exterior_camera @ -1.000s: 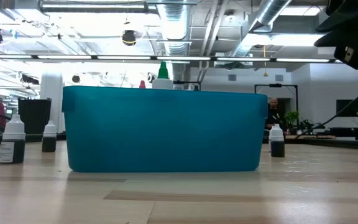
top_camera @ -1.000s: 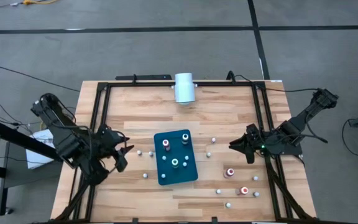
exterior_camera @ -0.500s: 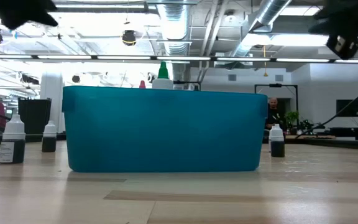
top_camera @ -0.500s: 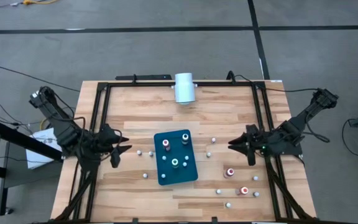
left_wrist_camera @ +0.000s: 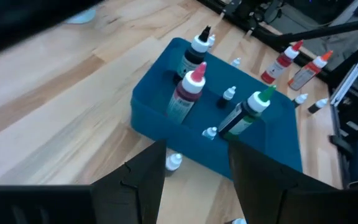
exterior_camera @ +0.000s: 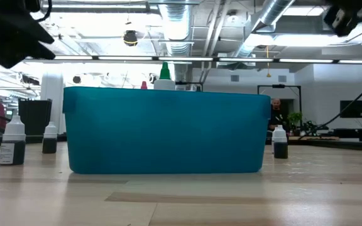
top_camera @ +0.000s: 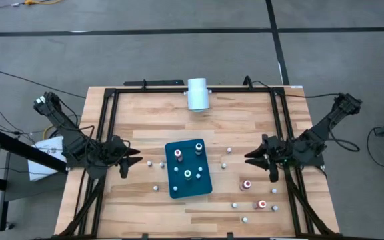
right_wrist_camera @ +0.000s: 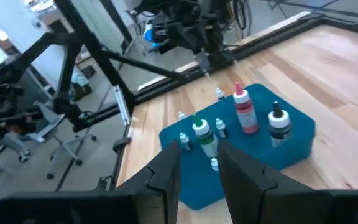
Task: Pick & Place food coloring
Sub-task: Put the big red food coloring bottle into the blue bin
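Note:
Three food coloring bottles stand upright in the teal tray [top_camera: 179, 187] at mid-table: a red-topped one [top_camera: 177, 154], a dark one [top_camera: 198, 148] and a green-topped one [top_camera: 188, 175]. More bottles stand loose on the wood, small ones [top_camera: 149, 163] to the tray's left and red-topped ones [top_camera: 247, 185] to its right. My left gripper [top_camera: 133, 160] hovers open left of the tray, pointing at it [left_wrist_camera: 194, 149]. My right gripper [top_camera: 249, 157] hovers right of the tray, slightly open [right_wrist_camera: 199, 149]. Neither gripper has anything between its fingers.
A large white cylinder [top_camera: 197, 93] lies at the table's far edge. A black frame [top_camera: 105, 133] runs round the table's sides. Several loose bottles [top_camera: 262, 205] crowd the near right of the table. The low view shows bottles [exterior_camera: 12, 141] on either side of the tray [exterior_camera: 168, 132].
My left gripper has come down and drawn back a little toward the table's left edge, its arm folding in; it now shows at the low view's top left. My right gripper has risen slightly and rolled about its own line. Both gaps look unchanged.

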Available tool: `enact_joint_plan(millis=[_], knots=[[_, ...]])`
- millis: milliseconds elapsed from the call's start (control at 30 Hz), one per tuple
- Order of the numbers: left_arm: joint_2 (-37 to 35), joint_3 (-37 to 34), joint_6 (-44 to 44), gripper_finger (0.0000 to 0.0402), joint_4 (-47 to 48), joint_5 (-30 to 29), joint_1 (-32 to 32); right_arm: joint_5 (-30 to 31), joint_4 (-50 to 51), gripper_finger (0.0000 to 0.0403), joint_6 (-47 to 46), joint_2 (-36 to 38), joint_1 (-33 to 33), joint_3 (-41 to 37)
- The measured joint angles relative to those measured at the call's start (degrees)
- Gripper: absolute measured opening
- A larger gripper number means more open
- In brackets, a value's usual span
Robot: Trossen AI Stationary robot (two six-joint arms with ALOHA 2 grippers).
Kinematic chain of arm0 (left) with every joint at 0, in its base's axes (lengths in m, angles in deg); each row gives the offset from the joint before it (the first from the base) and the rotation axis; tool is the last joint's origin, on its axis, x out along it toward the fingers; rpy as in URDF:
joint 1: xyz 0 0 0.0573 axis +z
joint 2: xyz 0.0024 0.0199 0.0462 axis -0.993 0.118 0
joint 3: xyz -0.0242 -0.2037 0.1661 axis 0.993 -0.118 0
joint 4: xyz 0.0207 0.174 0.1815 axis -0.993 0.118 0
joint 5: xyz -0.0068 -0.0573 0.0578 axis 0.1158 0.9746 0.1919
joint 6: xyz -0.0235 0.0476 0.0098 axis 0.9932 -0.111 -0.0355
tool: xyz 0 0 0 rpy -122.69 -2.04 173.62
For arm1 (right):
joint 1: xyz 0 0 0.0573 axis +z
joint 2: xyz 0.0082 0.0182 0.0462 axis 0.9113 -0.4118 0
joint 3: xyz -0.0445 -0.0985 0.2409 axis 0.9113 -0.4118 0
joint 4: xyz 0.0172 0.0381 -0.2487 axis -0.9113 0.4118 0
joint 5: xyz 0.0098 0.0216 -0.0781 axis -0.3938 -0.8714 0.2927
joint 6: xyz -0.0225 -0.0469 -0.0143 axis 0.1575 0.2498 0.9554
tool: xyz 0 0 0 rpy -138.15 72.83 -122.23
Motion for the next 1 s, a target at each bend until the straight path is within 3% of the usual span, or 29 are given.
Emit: enact_joint_plan(millis=[200,500,1000], knots=[[-1.8,-2.7,1.0,0.0165,0.0,0.0,0.0,0.1,11.0,0.0095,-1.9,-6.3,2.9,9.1],[-1.8,-3.0,1.1,0.0165,-0.1,-0.1,0.0,-0.4,36.0,0.0095,-16.0,-16.9,7.8,22.4],[-1.8,-3.0,2.1,0.0165,0.9,2.0,0.0,-4.3,43.9,0.0095,-32.1,-28.2,17.2,29.8]])
